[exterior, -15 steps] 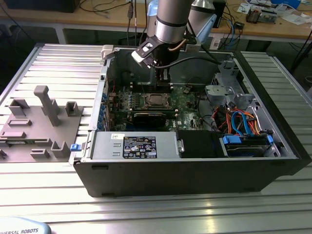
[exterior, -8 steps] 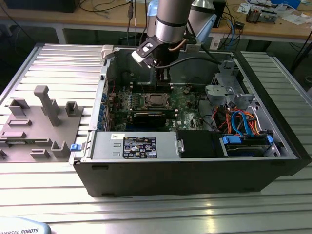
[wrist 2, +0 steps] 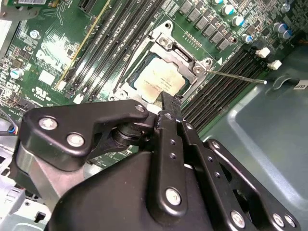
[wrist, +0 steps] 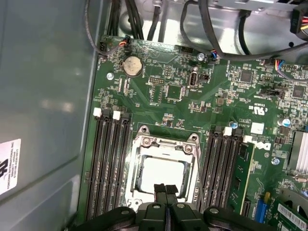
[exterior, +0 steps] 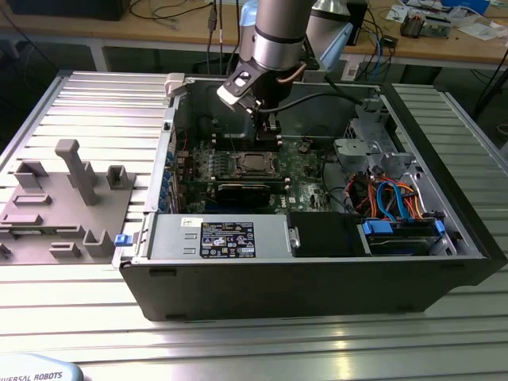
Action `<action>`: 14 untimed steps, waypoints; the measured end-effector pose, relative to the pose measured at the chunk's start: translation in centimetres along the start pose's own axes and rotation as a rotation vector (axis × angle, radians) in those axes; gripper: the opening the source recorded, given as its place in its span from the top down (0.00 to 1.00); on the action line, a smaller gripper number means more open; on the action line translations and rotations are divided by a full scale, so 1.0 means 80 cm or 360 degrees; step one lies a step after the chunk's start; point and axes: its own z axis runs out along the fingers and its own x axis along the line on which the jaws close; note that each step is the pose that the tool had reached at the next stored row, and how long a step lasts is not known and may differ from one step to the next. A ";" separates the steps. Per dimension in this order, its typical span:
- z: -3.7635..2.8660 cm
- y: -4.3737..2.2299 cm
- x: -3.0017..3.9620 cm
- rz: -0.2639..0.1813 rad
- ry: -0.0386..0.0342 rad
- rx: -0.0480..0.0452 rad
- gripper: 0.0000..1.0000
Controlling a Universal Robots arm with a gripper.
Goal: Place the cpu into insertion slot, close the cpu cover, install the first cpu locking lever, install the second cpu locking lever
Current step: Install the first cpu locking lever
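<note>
Slotted metal table [exterior: 95,103] holds one open computer case [exterior: 317,278] mid-frame in the exterior view, plus one grey parts tray [exterior: 48,230] at the exterior view's left. My arm goes down into the case. The claw [wrist: 166,188] has its two fingers pressed together with nothing between them, tips just beside the edge of the cover [wrist: 134,168]; touching or not, I cannot tell. One chip [wrist: 159,171] sits in the one socket [wrist: 168,140], near the middle of the exterior view, and the one cover looks down around it, I think. I count two thin rods: first lever [wrist 2: 236,77] sticks out free over the memory slots [wrist 2: 216,91], second lever [wrist 2: 129,62] runs along the opposite side. Neither looks hooked, as a guess. Memory slots come in two banks, one on each side of the socket. One coin battery [wrist: 132,66].

Risks I see:
- closed tips slip off a thin springy rod and scrape the board or slots
- a rod snaps back
- an off-centre push on the cover shifts the chip on its pins
</note>
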 end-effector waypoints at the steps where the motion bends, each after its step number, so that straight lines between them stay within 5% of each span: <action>1: 0.0000 0.0000 0.0000 -0.0012 -0.0001 0.0000 0.89; 14: 0.0000 0.0000 0.0000 -0.0122 -0.0007 0.0003 0.89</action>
